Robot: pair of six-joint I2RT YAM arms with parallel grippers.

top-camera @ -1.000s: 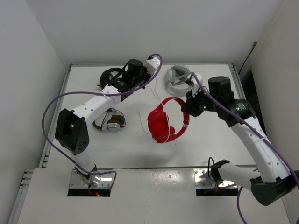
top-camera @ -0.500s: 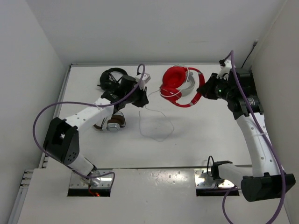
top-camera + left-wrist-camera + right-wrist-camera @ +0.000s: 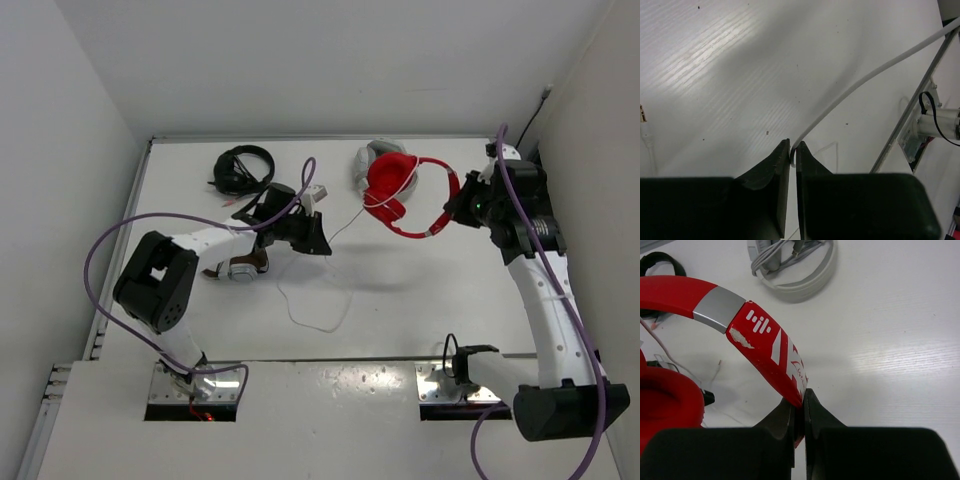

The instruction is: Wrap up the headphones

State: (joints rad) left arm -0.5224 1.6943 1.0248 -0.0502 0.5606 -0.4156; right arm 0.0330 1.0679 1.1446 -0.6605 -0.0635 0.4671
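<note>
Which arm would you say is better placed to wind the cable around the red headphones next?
Probably the left: the left gripper pinches the white cable, while the right gripper clamps the headphones by the headband.

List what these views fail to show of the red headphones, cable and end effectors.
- Right wrist view: the headphones run off the left edge, so only part of one earcup shows.
- Left wrist view: the cable leaves at the right edge, its far end unseen.
- Top view: the left end effector and right end effector are too small and dark to show their grips.
</note>
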